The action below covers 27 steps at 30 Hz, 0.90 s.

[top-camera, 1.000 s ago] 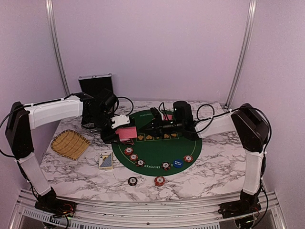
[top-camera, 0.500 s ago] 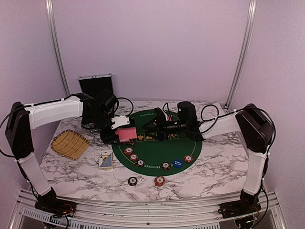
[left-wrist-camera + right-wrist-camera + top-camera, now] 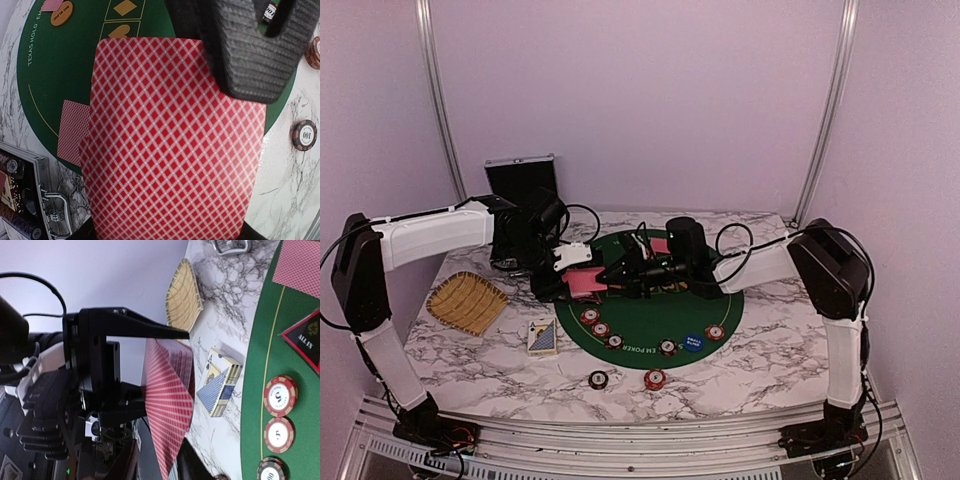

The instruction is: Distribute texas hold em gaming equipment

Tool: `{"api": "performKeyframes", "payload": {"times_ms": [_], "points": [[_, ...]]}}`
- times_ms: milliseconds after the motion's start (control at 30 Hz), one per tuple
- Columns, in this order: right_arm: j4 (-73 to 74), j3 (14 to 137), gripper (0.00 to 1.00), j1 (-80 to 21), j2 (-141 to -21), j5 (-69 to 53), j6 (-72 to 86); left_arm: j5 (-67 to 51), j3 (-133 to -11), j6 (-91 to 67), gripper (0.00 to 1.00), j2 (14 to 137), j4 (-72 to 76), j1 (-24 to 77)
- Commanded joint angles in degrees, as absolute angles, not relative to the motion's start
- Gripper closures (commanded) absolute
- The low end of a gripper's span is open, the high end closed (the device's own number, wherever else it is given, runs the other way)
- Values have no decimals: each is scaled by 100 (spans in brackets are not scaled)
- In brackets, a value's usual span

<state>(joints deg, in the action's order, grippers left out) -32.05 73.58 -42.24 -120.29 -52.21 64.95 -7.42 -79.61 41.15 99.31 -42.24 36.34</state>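
My left gripper is shut on a deck of red-backed playing cards, which fills the left wrist view. My right gripper has reached the deck from the right. One ridged finger lies over the top card's corner. In the right wrist view the top card fans off the deck and runs down between my right gripper's parted fingers. Red poker chips sit in a row on the green mat, with a blue disc nearby. Two more chips rest on the marble.
A blue card box lies left of the mat, beside the yellow straw tray. The silver case stands open at the back left. A face-down card, an orange disc and a dark triangular marker lie on the mat.
My right gripper has swung left across the mat to the deck, its jaws opening and then narrowing around the top card. The left arm and deck have stayed put.
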Motion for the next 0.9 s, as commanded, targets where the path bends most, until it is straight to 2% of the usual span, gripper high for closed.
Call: {"api": "performKeyframes", "payload": {"times_ms": [0,300,600,867], "points": [[-3335,7594,79,-4255,-12111,-5285,6571,-754,-8007,4122,100,9763,-4203,3647],[-3639,7389,100,-4211,-12026,-5370,6747,-724,-8000,4123,100,9746,-4218,3647],[-3867,6564,100,-3823,-11430,-5422,6801,-706,-7990,4151,100,9745,-4223,3643],[-2130,5890,100,-3308,-10529,-5456,5574,-715,-7950,4157,100,9719,-4244,3645]]}}
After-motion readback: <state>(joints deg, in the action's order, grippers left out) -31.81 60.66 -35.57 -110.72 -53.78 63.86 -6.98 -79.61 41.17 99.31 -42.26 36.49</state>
